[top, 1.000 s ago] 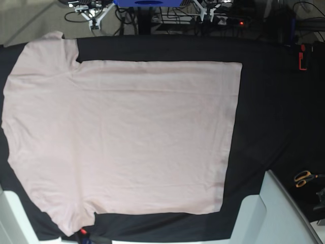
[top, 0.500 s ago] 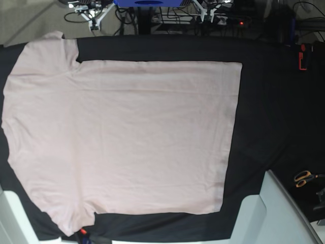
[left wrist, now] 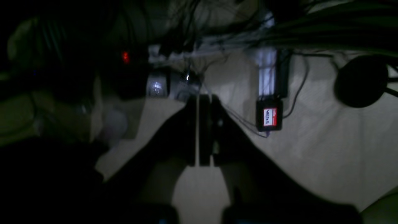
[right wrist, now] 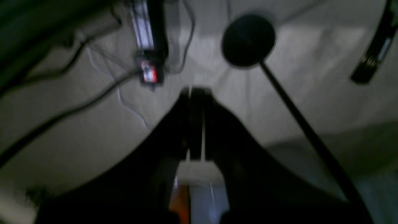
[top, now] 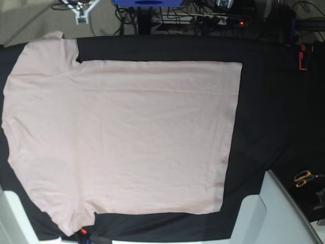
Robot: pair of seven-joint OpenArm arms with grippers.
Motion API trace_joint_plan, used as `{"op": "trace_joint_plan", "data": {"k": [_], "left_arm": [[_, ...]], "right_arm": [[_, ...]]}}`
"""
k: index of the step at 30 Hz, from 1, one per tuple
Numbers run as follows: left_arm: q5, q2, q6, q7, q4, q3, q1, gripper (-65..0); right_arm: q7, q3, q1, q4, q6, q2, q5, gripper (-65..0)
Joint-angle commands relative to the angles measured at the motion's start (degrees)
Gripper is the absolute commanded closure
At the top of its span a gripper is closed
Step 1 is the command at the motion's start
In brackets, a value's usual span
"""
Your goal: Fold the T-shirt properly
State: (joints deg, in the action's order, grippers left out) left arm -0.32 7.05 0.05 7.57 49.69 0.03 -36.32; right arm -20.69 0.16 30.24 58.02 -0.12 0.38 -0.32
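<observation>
The pale pink T-shirt lies flat and spread out on the black cloth, its sleeves at the left and its hem at the right. It appears in neither wrist view. My left gripper is shut with nothing between its dark fingers, and it points at a pale floor with cables. In the right wrist view my right gripper is likewise shut and empty over the floor. Neither gripper is near the shirt, and I cannot make out either one in the base view.
Orange-handled scissors lie at the right edge and a red object sits at the far right. Pale grey housings stand at the lower right and lower left. Cables and a round black stand base are on the floor.
Small white parts at the top edge of the base view have shifted outward and partly left the frame. The T-shirt has not moved.
</observation>
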Motion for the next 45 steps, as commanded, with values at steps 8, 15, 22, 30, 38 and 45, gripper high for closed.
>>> {"op": "trace_joint_plan", "data": {"k": [8, 15, 22, 30, 38, 45], "left_arm": [[-0.2, 3.0, 0.3, 0.4, 18.6, -0.2, -11.5, 0.0], [-0.2, 5.8, 0.3, -0.1, 41.0, -3.0, -19.3, 0.0], [-1.7, 4.9, 0.3, -8.6, 56.4, -9.7, -16.2, 0.0], [-26.4, 5.6, -12.1, -21.2, 51.9, -17.2, -7.6, -5.6], [-28.8, 5.7, -22.2, -21.2, 48.6, -27.6, -3.9, -5.6], [-26.8, 5.7, -22.7, -21.3, 46.0, -32.6, -1.3, -5.4]], "right_arm": [[-9.1, 6.7, 10.9, 26.9, 0.3, -0.7, 0.4, -0.8], [-10.0, 13.8, 16.6, 49.1, 0.7, -0.7, 0.5, -1.5], [-12.8, 25.6, 10.9, 53.5, 21.1, -0.1, 20.7, -15.9], [-29.2, 43.9, -4.1, 45.0, 40.1, 1.7, 28.6, -48.2], [-35.4, 54.1, -16.9, 28.4, 40.1, 5.2, 28.8, -48.2], [-34.9, 54.4, -21.2, 19.0, 40.1, 7.0, 28.8, -48.2]]}}
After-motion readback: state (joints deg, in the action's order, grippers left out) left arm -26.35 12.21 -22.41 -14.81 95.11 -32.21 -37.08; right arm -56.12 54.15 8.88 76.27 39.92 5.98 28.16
